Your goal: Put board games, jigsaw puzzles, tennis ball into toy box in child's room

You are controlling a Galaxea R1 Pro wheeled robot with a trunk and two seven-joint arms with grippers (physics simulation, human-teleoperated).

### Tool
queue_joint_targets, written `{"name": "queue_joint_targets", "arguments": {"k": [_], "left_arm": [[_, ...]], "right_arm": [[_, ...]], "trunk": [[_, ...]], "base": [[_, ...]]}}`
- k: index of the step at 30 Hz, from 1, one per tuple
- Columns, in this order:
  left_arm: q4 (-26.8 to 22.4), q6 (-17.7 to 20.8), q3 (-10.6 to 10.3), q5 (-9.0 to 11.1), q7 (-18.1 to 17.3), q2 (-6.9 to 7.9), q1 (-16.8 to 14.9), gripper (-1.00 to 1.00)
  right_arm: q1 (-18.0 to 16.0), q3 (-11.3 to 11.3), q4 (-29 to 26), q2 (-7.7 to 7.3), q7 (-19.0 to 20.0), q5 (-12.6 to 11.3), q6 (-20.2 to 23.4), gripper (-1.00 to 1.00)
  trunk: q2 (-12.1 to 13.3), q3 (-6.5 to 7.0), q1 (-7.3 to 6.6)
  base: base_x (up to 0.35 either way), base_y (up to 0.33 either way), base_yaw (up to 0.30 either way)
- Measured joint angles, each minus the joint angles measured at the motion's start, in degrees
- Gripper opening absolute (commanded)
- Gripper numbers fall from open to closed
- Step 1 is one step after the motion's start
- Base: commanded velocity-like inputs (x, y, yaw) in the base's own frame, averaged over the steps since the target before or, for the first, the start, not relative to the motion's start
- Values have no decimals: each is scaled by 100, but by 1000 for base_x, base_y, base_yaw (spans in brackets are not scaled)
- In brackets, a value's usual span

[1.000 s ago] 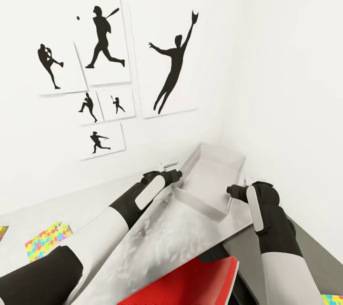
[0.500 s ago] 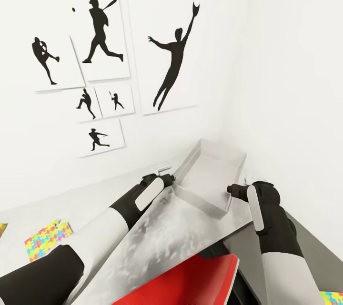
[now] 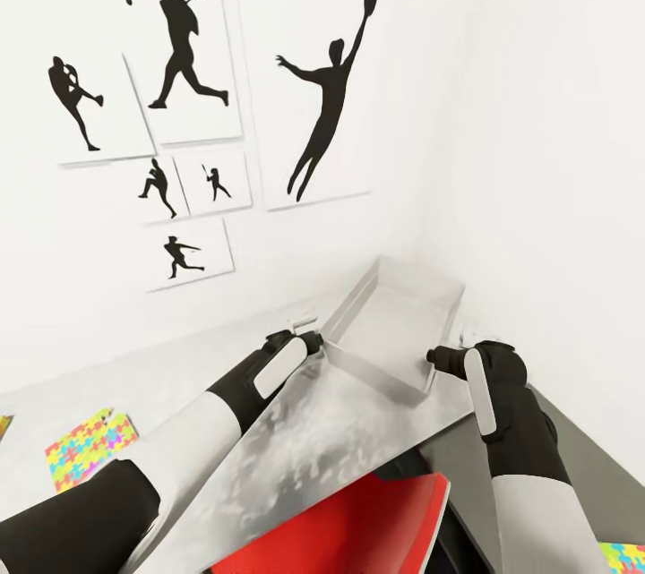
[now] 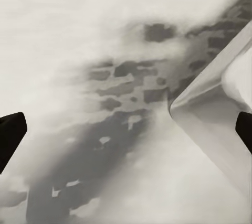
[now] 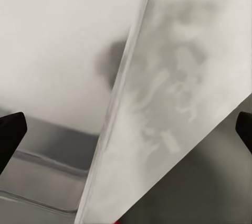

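My left gripper (image 3: 303, 329) and right gripper (image 3: 448, 350), both spread apart and empty, flank the toy box (image 3: 394, 332) at centre-right on the table (image 3: 296, 440). I judge I'm repositioning it; next, close on its walls.

The light grey, low-walled toy box (image 3: 394, 323) now sits turned and slightly farther along the white-grey table top (image 3: 296, 458). The black left arm's gripper (image 3: 303, 328) stays beside the box. The whole view tilts, so the wall silhouettes shift.
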Motion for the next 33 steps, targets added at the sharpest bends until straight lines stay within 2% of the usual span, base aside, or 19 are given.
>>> {"name": "queue_joint_targets", "arguments": {"k": [8,12,14,16,17,18,21,26,33], "left_arm": [[-386,-1,-47,4,-25,0,0,100],[-632,0,-237,65,-71,0,0,100],[-841,-8,-495,359,-86,0,0,100],[-1021,-59,-819,872,-92,0,0,100],[-1056,-84,-895,1009,-91,0,0,100],[-1107,-143,-1027,1244,-91,0,1,100],[-1167,-258,-1248,1530,-90,0,0,100],[-1201,-547,-1578,1729,-88,0,1,100],[-1208,-720,-1743,1772,-85,0,1,100]], "right_arm": [[0,0,0,0,0,0,0,100],[0,0,-2,-2,1,0,0,100],[2,0,-12,-6,0,1,0,100],[25,3,-164,-8,1,2,0,100],[32,6,-233,-8,1,0,0,100],[47,8,-388,-8,4,-1,0,100],[71,13,-709,-8,8,-5,-1,100],[86,21,-983,-9,11,-7,-1,100],[81,20,-1105,-12,18,-12,-1,100]], "trunk": [[0,-75,0],[0,-113,0],[-1,-131,0],[-1,-150,0],[-1,-160,0],[-1,-169,0],[-1,-197,0],[-1,-244,0],[-1,-310,0]], "base": [[0,0,0],[0,0,0],[0,0,0],[0,0,0],[0,0,0],[0,0,0],[0,0,0],[0,0,0],[0,0,0]]}}
